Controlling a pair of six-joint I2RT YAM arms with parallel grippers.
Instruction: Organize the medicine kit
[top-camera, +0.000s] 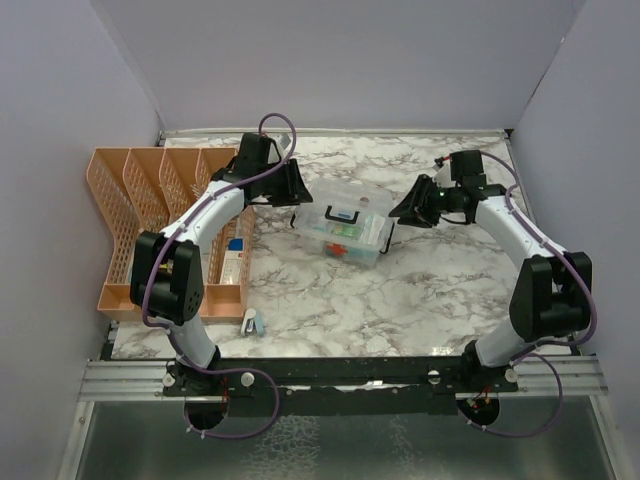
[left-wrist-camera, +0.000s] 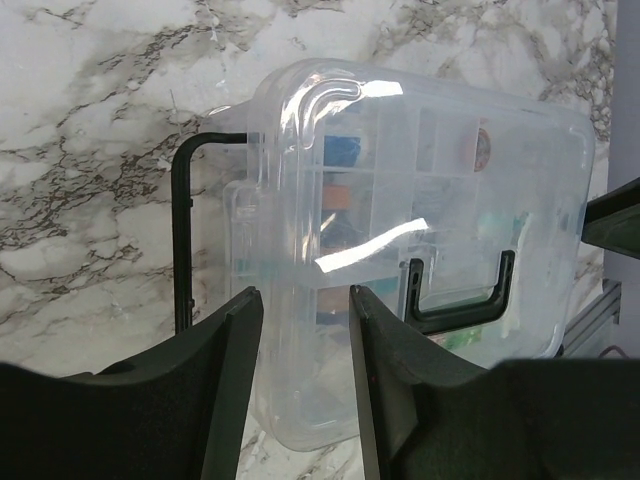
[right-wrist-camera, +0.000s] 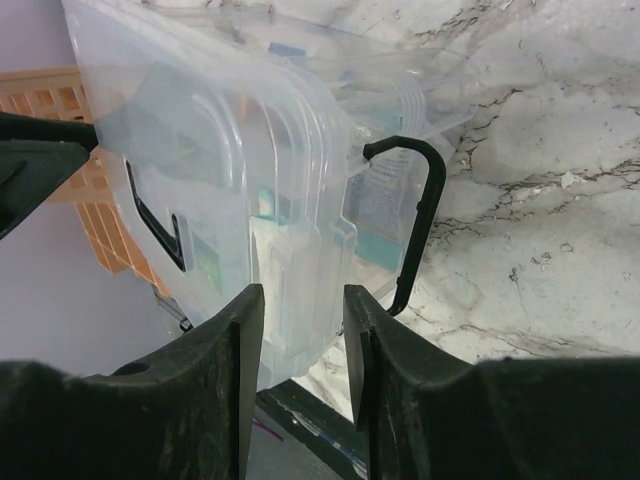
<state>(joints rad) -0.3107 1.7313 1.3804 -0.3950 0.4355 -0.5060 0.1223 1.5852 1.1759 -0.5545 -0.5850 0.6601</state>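
The medicine kit (top-camera: 345, 225), a clear plastic box with a clear lid, sits mid-table between both arms. My left gripper (top-camera: 297, 195) is at its left end and my right gripper (top-camera: 398, 212) at its right end. In the left wrist view the kit (left-wrist-camera: 450, 200) has its near end wall between the fingers of the left gripper (left-wrist-camera: 305, 300), filling the gap; a black handle (left-wrist-camera: 182, 230) stands to the left. In the right wrist view the kit (right-wrist-camera: 220, 170) has its end tab between the open fingers of the right gripper (right-wrist-camera: 303, 295), beside a black handle (right-wrist-camera: 420, 220).
An orange lattice desk organizer (top-camera: 140, 200) stands along the left wall, with a white and blue box (top-camera: 233, 262) in its front tray. A small item (top-camera: 252, 322) lies near the front edge. Purple walls close in the left, back and right sides.
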